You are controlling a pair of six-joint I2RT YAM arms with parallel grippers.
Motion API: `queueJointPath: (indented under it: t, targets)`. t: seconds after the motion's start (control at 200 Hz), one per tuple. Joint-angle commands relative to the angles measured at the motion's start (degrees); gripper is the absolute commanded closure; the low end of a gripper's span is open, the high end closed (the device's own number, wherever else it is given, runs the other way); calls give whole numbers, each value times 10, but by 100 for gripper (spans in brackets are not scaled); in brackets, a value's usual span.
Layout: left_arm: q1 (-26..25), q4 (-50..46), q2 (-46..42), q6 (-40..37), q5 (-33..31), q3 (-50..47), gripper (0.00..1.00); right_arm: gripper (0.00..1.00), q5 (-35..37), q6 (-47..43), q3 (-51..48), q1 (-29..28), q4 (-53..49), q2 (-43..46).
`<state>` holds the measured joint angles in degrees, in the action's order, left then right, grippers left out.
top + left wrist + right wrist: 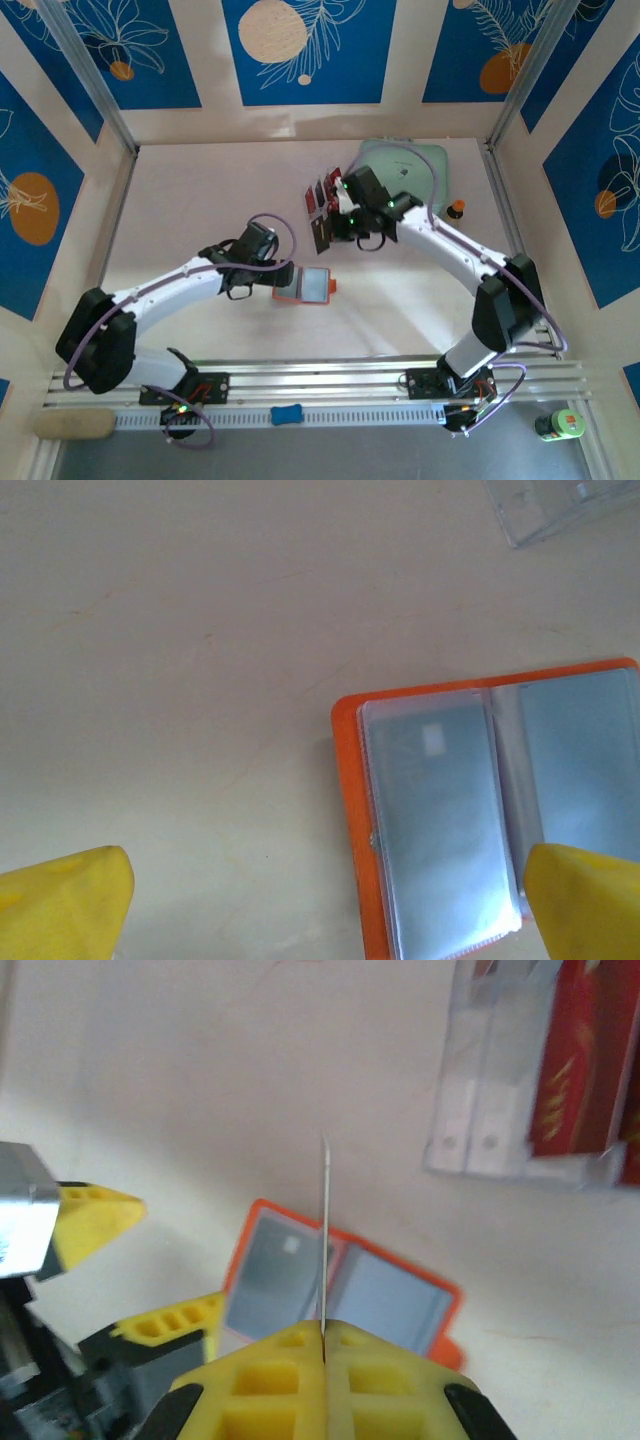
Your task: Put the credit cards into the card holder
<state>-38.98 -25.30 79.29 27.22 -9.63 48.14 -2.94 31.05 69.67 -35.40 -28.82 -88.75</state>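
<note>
**One card pinched edge-on above the open wallet**

The credit card looks thin, stiff, light and probably slick, so it is best gripped flat across its faces. The right tool is closed on its upper end. The orange card holder lies open on the tabletop, near-left of the clear rack holding the red cards. The left tool is spread wide and empty over the card holder's left page.

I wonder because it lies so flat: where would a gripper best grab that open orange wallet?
Probably the outer border of the orange wallet, coming down over that edge. It lies open and flat on the table, and only that rim sticks out past the clear sleeves.
</note>
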Motion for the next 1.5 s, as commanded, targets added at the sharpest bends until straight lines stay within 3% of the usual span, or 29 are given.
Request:
queueJointPath:
  t: [0.0, 0.21, 0.43, 0.83, 1.495]
  targets:
    - [-9, -25, 26, -31, -26, 26, 0, 100, -66, 101, -109, -12, 204, 34]
    - [-14, -30, 56, -38, -53, 20, 0, 100, -33, 177, -259, -46, 380, 51]
    - [-16, -26, 62, -27, -70, -6, 0, 100, 14, 208, -313, -86, 473, 26]
    - [-17, -9, 63, -10, -73, -49, 0, 100, 58, 239, -342, -101, 543, -18]
    - [-17, 4, 63, -2, -72, -66, 0, 100, 57, 236, -346, -105, 561, -59]
